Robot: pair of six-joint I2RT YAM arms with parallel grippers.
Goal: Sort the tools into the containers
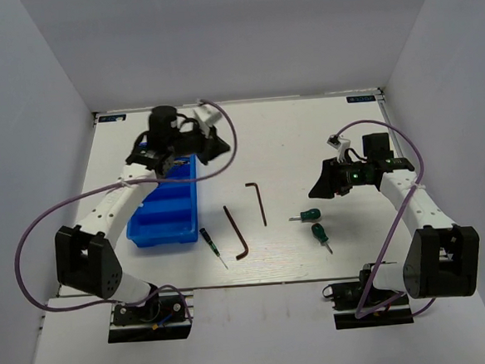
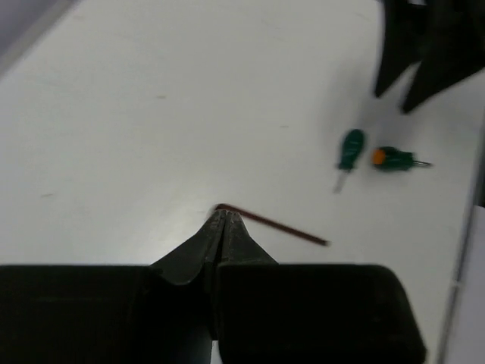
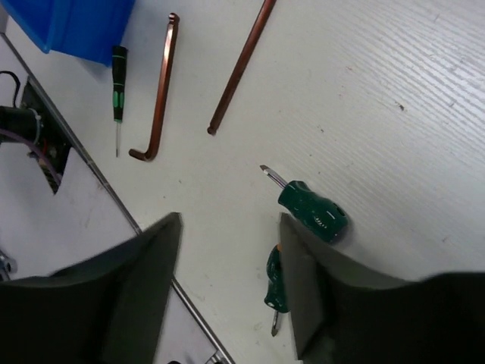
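Note:
The blue tray [image 1: 165, 211] lies at the left; its corner shows in the right wrist view [image 3: 72, 23]. My left gripper [image 1: 213, 146] is shut and empty, raised to the right of the tray's far end; its tips [image 2: 225, 217] line up with a hex key [image 2: 273, 225] on the table beyond. My right gripper [image 1: 320, 182] is open [image 3: 227, 235] above two stubby green screwdrivers [image 1: 306, 216] [image 1: 321, 234], which also show in the right wrist view [image 3: 312, 211] [image 3: 274, 287]. Two hex keys [image 1: 258, 202] [image 1: 236, 231] and a thin green screwdriver [image 1: 213, 247] lie mid-table. No pliers are in view.
White walls enclose the table on three sides. The table's front edge with a metal rail [image 3: 151, 243] shows at the left of the right wrist view. Both arm bases [image 1: 147, 309] [image 1: 375, 298] stand at the near edge.

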